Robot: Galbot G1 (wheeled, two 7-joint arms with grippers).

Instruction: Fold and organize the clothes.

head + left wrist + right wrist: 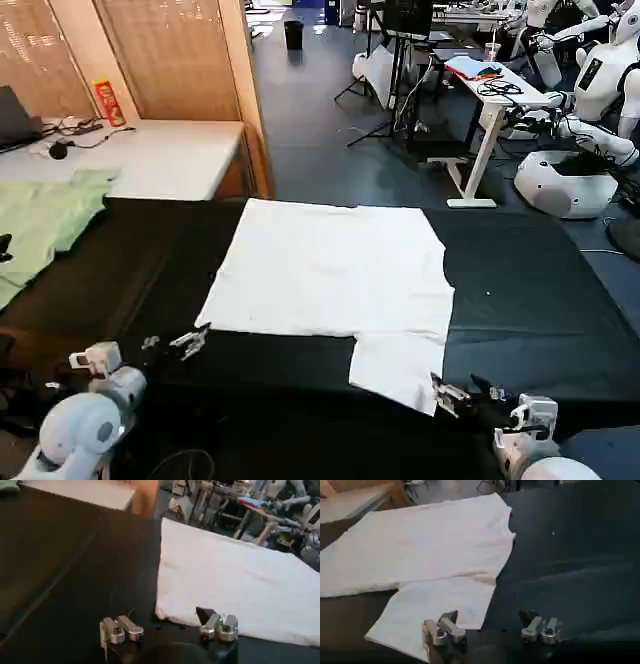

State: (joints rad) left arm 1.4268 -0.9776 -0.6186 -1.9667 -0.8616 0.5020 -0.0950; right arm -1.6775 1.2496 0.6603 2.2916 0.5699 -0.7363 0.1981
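We judge folding just beginning: white T-shirt (330, 275) flat; left gripper (190, 343) and right gripper (455, 393) spread, empty, next grasping its near edge.

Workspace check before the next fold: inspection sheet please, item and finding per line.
Surface: black table, flat.
Job's things: white T-shirt lies spread flat mid-table, no lettering showing; one sleeve sticks out toward the robot's right near edge.
Clutter: pale green garment at the left edge of the table.
Grippers: left pincer open, low over the table beside the shirt's near left corner; right pincer open, at the sleeve's near corner, one finger over the fabric.
Cables: black cord on the white side table; more on the far white desk.
Surroundings: red-and-yellow package on the side table, other white robots behind.
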